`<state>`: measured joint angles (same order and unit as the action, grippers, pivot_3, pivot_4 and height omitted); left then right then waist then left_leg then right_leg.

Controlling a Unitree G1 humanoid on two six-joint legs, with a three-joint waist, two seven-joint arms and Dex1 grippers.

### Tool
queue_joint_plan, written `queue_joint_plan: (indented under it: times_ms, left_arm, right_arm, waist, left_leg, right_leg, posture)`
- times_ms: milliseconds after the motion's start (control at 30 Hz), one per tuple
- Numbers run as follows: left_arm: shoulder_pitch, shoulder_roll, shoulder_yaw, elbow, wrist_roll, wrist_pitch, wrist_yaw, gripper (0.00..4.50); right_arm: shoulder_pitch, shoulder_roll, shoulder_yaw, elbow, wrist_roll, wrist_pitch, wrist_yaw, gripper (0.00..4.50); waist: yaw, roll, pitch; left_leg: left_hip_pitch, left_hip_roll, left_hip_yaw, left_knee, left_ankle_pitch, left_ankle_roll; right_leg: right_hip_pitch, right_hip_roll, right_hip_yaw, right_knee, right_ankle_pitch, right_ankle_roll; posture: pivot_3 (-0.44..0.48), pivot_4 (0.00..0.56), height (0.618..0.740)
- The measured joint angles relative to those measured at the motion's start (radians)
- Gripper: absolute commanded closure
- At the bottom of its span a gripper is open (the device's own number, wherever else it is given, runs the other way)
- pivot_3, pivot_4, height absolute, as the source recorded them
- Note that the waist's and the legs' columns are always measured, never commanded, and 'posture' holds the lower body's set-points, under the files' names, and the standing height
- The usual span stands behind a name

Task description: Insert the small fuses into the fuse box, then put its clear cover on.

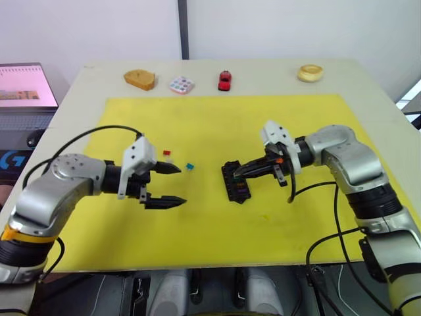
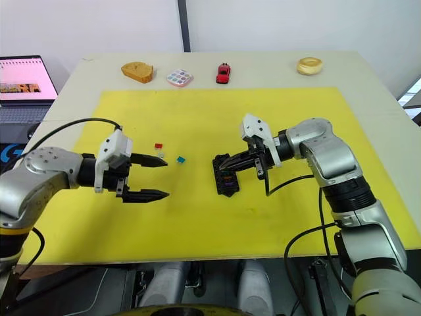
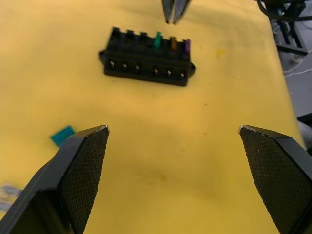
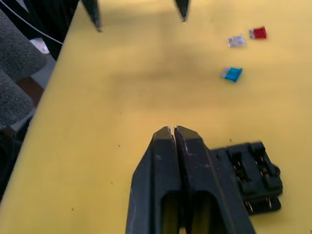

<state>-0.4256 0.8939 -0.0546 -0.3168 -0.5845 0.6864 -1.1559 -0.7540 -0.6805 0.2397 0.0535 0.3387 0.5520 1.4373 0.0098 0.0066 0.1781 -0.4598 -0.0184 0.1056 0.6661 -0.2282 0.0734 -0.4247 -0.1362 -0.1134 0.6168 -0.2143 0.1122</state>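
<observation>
Nearest the camera in the head view, the left pincer (image 1: 172, 185) hangs at lower left over the yellow mat (image 1: 217, 224), its two black fingers spread wide with nothing between them. In the left wrist view those textured fingertips (image 3: 90, 146) stand far apart above bare mat.

Right of centre in the frame, the right pincer (image 1: 239, 173) reaches in from the right with its fingers pressed together, empty, the tips over the middle of the fuse box (image 1: 235, 182). The right wrist view shows the closed tips just beside the box's edge; whether they touch it I cannot tell.

The fuse box lies flat on the mat near the middle of the frame. In the left wrist view three fuses stand in one row of slots at one end: green (image 3: 158, 40), orange (image 3: 173, 44) and purple (image 3: 186, 46); the other slots in that row look empty.

Left of the box, loose on the mat, lie a teal fuse (image 1: 189, 166), a red fuse (image 1: 167, 153) and, close beside the red one, a pale grey fuse (image 4: 236, 41).

Along the far edge of the desk (image 1: 276, 76), upper part of the frame, sit from left to right a tan wooden piece (image 1: 140, 79), a round dotted tray (image 1: 181, 85), a red toy car (image 1: 225, 80) and a cream ring (image 1: 310, 72). A laptop (image 1: 23, 89) glows at upper left, off the desk.
</observation>
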Motion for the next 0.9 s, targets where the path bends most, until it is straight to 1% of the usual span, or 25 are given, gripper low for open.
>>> queue_joint_plan:
  times_ms: [133, 300, 400, 600, 900]
  left_arm:
    - [0.025, 0.012, -0.001, -0.013, 0.000, 0.002, -0.011, 0.00]
    - [0.023, -0.012, -0.003, -0.013, 0.001, 0.003, 0.008, 0.00]
    - [0.026, -0.011, -0.003, -0.016, 0.001, 0.003, 0.008, 0.00]
    - [0.032, -0.012, -0.003, -0.019, 0.000, 0.005, 0.017, 0.00]
    - [0.053, -0.014, -0.004, -0.026, 0.001, 0.003, 0.028, 0.00]
  right_arm:
    - [0.022, 0.000, 0.000, 0.000, -0.002, -0.026, -0.008, 4.47]
    - [0.027, 0.014, 0.015, 0.032, -0.023, -0.065, -0.025, 4.47]
    - [0.027, 0.015, 0.022, 0.050, -0.036, -0.079, -0.028, 4.47]
    - [0.027, 0.015, 0.021, 0.054, -0.029, -0.035, -0.038, 4.47]
    - [0.017, 0.010, 0.014, 0.060, -0.020, -0.028, -0.045, 4.47]
  waist:
    - [0.000, 0.000, 0.000]
    - [0.001, 0.000, 0.000]
    - [-0.001, 0.000, 0.000]
    - [0.001, 0.000, 0.000]
    - [0.000, 0.000, 0.000]
  left_leg:
    - [0.000, 0.000, 0.000, 0.000, 0.000, 0.000]
    - [0.000, 0.000, 0.000, 0.000, 0.000, 0.000]
    - [0.000, 0.000, 0.000, 0.000, 0.000, 0.000]
    - [0.000, 0.000, 0.000, 0.000, 0.001, 0.000]
    - [0.000, 0.000, 0.000, 0.000, 0.000, 0.000]
  right_leg:
    - [0.000, 0.000, 0.000, 0.000, 0.000, 0.000]
    - [0.000, 0.000, 0.000, 0.000, 0.000, 0.000]
    - [0.000, 0.000, 0.000, 0.000, 0.000, 0.000]
    - [0.000, 0.000, 0.000, 0.000, 0.000, 0.000]
    - [0.000, 0.000, 0.000, 0.000, 0.000, 0.000]
  posture:
    - [0.000, 0.150, 0.740]
    - [0.000, 0.150, 0.740]
    - [0.000, 0.150, 0.740]
    - [0.000, 0.150, 0.740]
    - [0.000, 0.150, 0.740]
